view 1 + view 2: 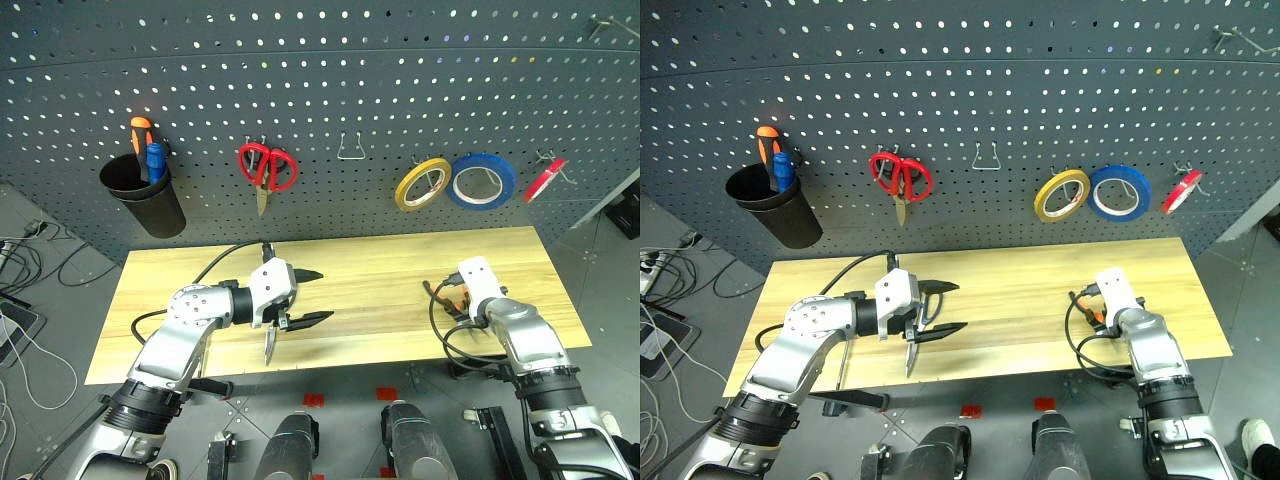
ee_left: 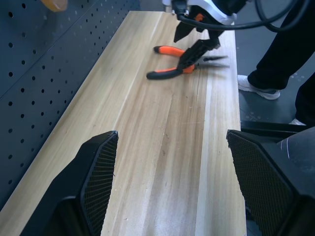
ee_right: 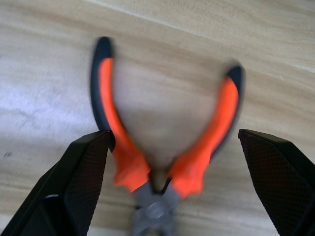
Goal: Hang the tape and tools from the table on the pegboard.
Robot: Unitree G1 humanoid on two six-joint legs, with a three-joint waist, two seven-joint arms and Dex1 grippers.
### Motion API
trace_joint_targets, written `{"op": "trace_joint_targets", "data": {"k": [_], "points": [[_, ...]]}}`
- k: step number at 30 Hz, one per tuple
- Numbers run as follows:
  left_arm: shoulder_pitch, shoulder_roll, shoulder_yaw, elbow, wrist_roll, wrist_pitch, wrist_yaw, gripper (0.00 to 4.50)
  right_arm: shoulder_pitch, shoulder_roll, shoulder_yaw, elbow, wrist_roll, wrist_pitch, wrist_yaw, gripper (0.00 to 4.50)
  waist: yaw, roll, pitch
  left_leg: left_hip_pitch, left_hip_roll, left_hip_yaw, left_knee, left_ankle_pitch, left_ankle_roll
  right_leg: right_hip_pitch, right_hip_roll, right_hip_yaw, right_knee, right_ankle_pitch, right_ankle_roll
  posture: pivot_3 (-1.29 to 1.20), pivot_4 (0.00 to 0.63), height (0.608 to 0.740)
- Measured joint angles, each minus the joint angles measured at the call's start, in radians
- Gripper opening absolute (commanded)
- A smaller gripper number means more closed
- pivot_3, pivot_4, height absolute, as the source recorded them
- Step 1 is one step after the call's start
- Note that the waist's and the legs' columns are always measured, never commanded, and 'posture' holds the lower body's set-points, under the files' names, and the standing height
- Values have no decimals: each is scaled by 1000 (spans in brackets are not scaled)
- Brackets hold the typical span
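The pliers (image 3: 162, 147) with orange-and-black handles lie flat on the table (image 1: 380, 270) near its right end, handles splayed apart. The right hand (image 3: 167, 187) is just above them with its fingers spread wide, one finger on either side of the handles, pinching nothing. The left hand (image 1: 305, 297) hovers over the table's left-middle part near the front edge, its fingers also spread and empty, pointing along the table toward the right end. On the pegboard (image 1: 330, 90) behind the table, the yellow tape (image 1: 421, 185) already hangs from a hook above the right part of the back edge, beside a blue roll (image 1: 482, 181) and a red roll (image 1: 545, 179). Red-handled scissors (image 1: 266, 170) hang further left, and a black cup (image 1: 145, 195) holding tools is mounted above the table's back left corner.
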Motion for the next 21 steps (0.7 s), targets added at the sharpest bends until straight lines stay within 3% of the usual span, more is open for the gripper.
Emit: {"op": "trace_joint_targets", "data": {"k": [7, 11, 21], "points": [[-1, -1, 0, -1, 0, 0, -1, 3751, -97, -14, -16, 152, 33, -14, 61, 4460, -3, -2, -2, 0, 0, 0, 0, 0, 0, 0, 0, 0, 0, 0, 0, -57, 208, 740], [-1, -1, 0, -1, 0, 0, 1, 3751, -96, -15, -38, 139, 60, 12, 61, 4460, -2, -2, -2, 0, 0, 0, 0, 0, 0, -1, -1, 0, 0, 0, 0, -48, 205, 740], [11, -1, 1, -31, -9, 5, -1, 3751, 146, 5, -116, -506, 179, 372, 57, 4460, 4, -1, -2, -4, 0, -2, 0, 0, 0, -3, -1, -1, 1, 0, 0, -58, 208, 740]]}}
